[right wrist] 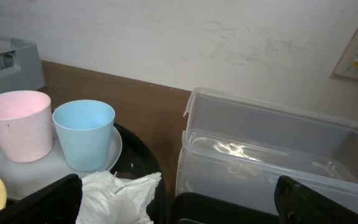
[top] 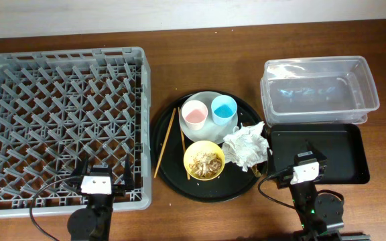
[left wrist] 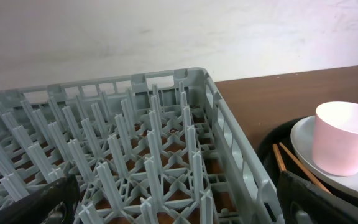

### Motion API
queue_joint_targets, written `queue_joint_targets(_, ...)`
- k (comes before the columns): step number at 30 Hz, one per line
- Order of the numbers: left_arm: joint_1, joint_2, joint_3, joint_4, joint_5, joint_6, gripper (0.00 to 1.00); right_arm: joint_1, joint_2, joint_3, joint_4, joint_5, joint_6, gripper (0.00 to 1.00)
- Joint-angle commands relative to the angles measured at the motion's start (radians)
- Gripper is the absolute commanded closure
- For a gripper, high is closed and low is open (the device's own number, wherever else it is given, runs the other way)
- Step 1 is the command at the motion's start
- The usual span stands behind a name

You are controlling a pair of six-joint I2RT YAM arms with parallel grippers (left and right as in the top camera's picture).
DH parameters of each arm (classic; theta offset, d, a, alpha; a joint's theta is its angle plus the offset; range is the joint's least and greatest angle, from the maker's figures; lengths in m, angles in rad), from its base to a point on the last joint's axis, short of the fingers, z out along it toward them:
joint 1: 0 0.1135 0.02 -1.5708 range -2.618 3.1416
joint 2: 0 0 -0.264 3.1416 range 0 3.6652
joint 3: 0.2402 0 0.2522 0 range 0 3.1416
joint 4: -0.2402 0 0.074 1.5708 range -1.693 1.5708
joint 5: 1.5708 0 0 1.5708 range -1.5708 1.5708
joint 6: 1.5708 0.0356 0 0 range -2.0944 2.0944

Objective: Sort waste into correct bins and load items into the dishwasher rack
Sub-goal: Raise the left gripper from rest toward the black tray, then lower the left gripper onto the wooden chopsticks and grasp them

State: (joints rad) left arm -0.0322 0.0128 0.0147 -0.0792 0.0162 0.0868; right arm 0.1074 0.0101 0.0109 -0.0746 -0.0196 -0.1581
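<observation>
Overhead, crumpled napkin (top: 245,147) just left of right hand (top: 310,154), not touching

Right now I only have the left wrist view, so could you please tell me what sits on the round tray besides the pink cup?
Observer: A yellow bowl holding brown food scraps sits at the round black tray's near side.
Operator: And the napkin?
Observer: The crumpled napkin lies at that tray's right edge, beside the bowl.
Operator: And the bins?
Observer: The clear tub and the black rectangular tray sit further right, the tub behind the tray.
</observation>
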Motion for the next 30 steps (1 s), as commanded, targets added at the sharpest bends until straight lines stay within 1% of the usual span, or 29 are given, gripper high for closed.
queue_joint_targets(1, 0.003, -0.006, -0.006, 0.000, 0.016, 0.016, 0.00, 0.003, -0.004, -0.005, -0.004, -0.006, 0.001, 0.01)
queue_joint_targets(5, 0.003, -0.006, -0.006, 0.000, 0.020, 0.016, 0.01, 0.003, -0.004, -0.005, -0.004, -0.006, 0.001, 0.01)
queue_joint_targets(6, 0.003, -0.006, -0.005, 0.005, 0.053, 0.016, 0.01, 0.003, -0.004, -0.005, -0.004, -0.006, 0.001, 0.01)
queue_joint_targets(7, 0.003, -0.006, -0.004, 0.042, 0.111, -0.001, 0.01, 0.003, -0.004, -0.005, -0.004, -0.006, 0.001, 0.01)
queue_joint_targets(8, 0.003, -0.006, 0.019, 0.041, 0.161, -0.075, 0.01, 0.003, -0.004, -0.005, -0.004, -0.006, 0.001, 0.01)
queue_joint_targets(9, 0.003, -0.006, 0.075, 0.000, 0.207, -0.151, 0.01, 0.003, -0.004, -0.005, -0.004, -0.006, 0.001, 0.01)
queue_joint_targets(10, 0.003, 0.000, 0.146, -0.048, 0.209, -0.181, 0.01, 0.003, -0.004, -0.005, -0.004, -0.006, 0.001, 0.01)
queue_joint_targets(11, 0.003, 0.027, 0.243, -0.091, 0.205, -0.180, 0.01, 0.003, -0.004, -0.005, -0.004, -0.006, 0.001, 0.01)
queue_joint_targets(12, 0.003, 0.106, 0.399, -0.183, 0.208, -0.180, 0.01, 0.003, -0.004, -0.005, -0.004, -0.006, 0.001, 0.01)
queue_joint_targets(13, 0.003, 0.180, 0.505, -0.257, 0.227, -0.178, 0.01, 0.003, -0.004, -0.005, -0.004, -0.006, 0.001, 0.01)
queue_joint_targets(15, 0.003, 0.389, 0.753, -0.441, 0.317, -0.148, 0.01, 0.003, -0.004, -0.005, -0.004, -0.006, 0.001, 0.01)
queue_joint_targets(16, 0.003, 0.598, 0.984, -0.646, 0.355, -0.138, 0.01, 0.003, -0.004, -0.005, -0.004, -0.006, 0.001, 0.01)
queue_joint_targets(17, 0.003, 0.735, 1.133, -0.787, 0.354, -0.138, 0.01, 0.003, -0.004, -0.005, -0.004, -0.006, 0.001, 0.01)
queue_joint_targets(18, 0.003, 0.862, 1.257, -0.907, 0.355, -0.138, 0.01, 0.003, -0.004, -0.005, -0.004, -0.006, 0.001, 0.01)
queue_joint_targets(19, 0.003, 0.966, 1.348, -0.977, 0.356, -0.139, 0.01, 0.003, -0.004, -0.005, -0.004, -0.006, 0.001, 0.01)
queue_joint_targets(20, 0.003, 1.061, 1.412, -0.992, 0.382, -0.145, 0.01, 0.003, -0.004, -0.005, -0.004, -0.006, 0.001, 0.01)
queue_joint_targets(21, 0.003, 1.130, 1.445, -1.006, 0.462, -0.150, 0.01, 0.003, -0.004, -0.005, -0.004, -0.006, 0.001, 0.01)
queue_joint_targets(25, 0.002, 1.329, 1.452, -1.015, 0.573, -0.151, 0.01, 0.003, -0.004, -0.005, -0.004, -0.006, 0.001, 0.01)
queue_joint_targets(26, -0.006, 1.367, 1.451, -1.017, 0.571, -0.174, 0.20, 0.003, -0.004, -0.005, -0.004, -0.006, 0.001, 0.01)
queue_joint_targets(27, -0.028, 1.394, 1.451, -1.019, 0.565, -0.174, 0.44, 0.003, -0.004, -0.005, -0.004, -0.006, 0.001, 0.01)
queue_joint_targets(28, -0.067, 1.413, 1.451, -1.021, 0.513, -0.179, 0.57, 0.003, -0.004, -0.005, -0.004, -0.006, 0.001, 0.01)
queue_joint_targets(30, -0.187, 1.432, 1.449, -1.022, 0.248, -0.286, 0.57, 0.003, -0.004, -0.005, -0.004, -0.006, 0.001, 0.01)
